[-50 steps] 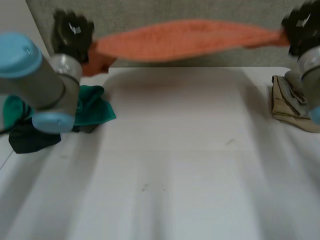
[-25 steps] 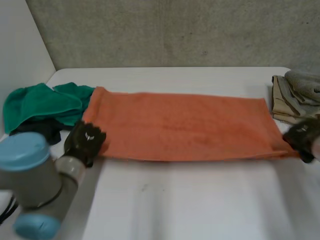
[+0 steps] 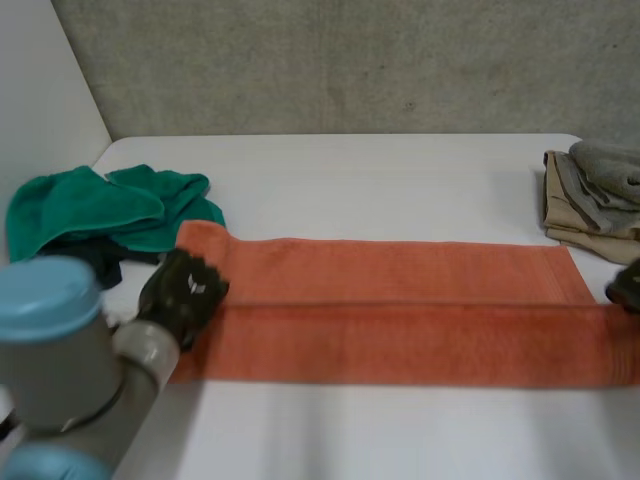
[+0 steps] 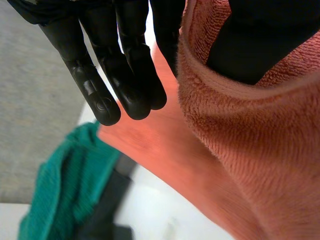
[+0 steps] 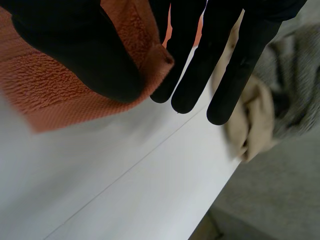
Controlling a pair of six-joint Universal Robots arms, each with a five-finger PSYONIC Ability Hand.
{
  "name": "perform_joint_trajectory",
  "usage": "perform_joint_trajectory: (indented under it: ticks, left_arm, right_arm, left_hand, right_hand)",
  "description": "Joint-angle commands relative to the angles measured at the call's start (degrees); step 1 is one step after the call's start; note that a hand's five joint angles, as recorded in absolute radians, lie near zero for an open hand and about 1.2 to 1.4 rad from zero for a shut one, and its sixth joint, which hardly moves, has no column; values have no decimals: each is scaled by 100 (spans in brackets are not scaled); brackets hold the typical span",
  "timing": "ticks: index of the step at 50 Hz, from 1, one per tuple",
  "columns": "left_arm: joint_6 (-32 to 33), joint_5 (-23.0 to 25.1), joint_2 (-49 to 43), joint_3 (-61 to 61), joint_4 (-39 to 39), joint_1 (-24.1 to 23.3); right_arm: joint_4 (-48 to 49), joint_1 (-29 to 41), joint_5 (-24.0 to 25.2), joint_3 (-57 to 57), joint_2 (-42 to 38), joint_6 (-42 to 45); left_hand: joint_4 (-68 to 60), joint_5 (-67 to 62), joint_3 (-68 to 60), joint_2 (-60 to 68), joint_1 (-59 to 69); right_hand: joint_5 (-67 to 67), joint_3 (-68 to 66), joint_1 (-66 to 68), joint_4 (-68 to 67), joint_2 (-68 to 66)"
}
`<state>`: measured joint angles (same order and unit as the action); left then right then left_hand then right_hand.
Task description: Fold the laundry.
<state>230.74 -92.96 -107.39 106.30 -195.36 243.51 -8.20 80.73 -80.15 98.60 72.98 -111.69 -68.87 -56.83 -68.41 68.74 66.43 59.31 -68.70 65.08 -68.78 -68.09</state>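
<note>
Head view: we see the towel (image 3: 400, 310) on the table (image 3: 400, 180), near edge held up, being folded lengthwise | left hand (image 3: 182, 295) at towel's left end, straight fingers and thumb pinching its edge | right hand (image 3: 625, 287) at towel's right end, pinching the corner likewise | green cloth (image 3: 100, 205) just beyond towel's left end

Towel (image 3: 400, 310) lies across the table (image 3: 380, 190), left to right, its near edge held up mid-fold, with the left hand (image 3: 182, 293) at its left end and the right hand (image 3: 625, 288) at its right. Behind the left end sits a heap of cloths (image 3: 100, 210), and behind the right end a folded stack (image 3: 590, 195).
</note>
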Motion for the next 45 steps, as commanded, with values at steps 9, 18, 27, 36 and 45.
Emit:
perform_joint_trajectory:
  ticks: [9, 18, 27, 36, 45]
  left_arm:
    - [181, -257, -2805, -3298, -318, -6]
    - [1007, -460, -3342, -4073, -889, -32]
    - [990, -451, -3078, -3818, -934, -454]
    - [929, -425, -2051, -2853, -881, -384]
    - [542, 225, -1338, -1938, -609, 46]
  right_arm:
    - [1531, 901, -484, -2194, -2172, -459]
    - [1883, 1085, -651, -2468, -2517, -538]
    - [1830, 1164, -889, -2126, -2079, -1099]
    - [1672, 1164, -836, -1651, -1550, -1417]
    - [1198, 1147, -318, -1045, -900, -1944]
  left_hand:
    - [-1113, -1317, -1159, 1126, 1357]
    - [419, 215, 373, -406, -175]
    - [5866, 5661, 5820, -5853, -5621]
    - [5832, 5628, 5786, -5819, -5588]
    - [5866, 5661, 5820, -5853, -5621]
  right_hand:
    - [1069, -1130, 1492, -1122, -1191]
    - [-510, 449, -87, 457, 388]
    - [-5384, 5324, -4961, 5331, 5262]
    - [-5267, 5206, -4843, 5213, 5144]
    - [-5267, 5206, -4843, 5213, 5144]
